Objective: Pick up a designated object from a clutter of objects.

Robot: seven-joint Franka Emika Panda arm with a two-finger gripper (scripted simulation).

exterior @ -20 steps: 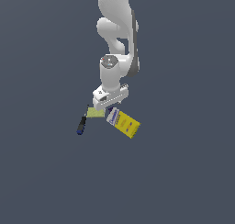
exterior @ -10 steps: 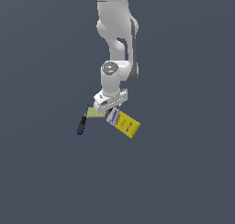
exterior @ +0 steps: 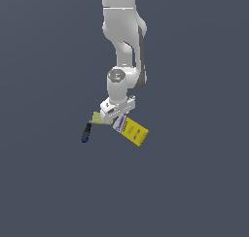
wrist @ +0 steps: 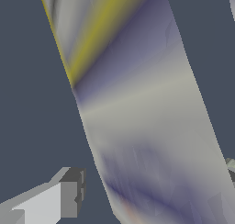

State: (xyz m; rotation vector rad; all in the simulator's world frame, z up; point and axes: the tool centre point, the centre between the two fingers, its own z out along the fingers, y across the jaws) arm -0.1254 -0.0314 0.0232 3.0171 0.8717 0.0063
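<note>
The dark purple lump is hidden in both views. In the exterior view my gripper is low over the clutter, at the white-and-blue end of the yellow box. The pale green pad shows just beside the gripper on the exterior view's left. The slim black tool with a blue tip lies further left. In the wrist view the box's white-and-blue end fills the picture close up. My gripper is open, with one finger on one side of the box end and the other finger's edge on the other side.
The grey floor surrounds the small cluster. The arm's white body stands upright above the clutter and covers what lies directly under the hand.
The arm has lowered; the gripper has come down onto the clutter by the yellow box's end. The box and tool have not moved, but the pad has tilted slightly.
</note>
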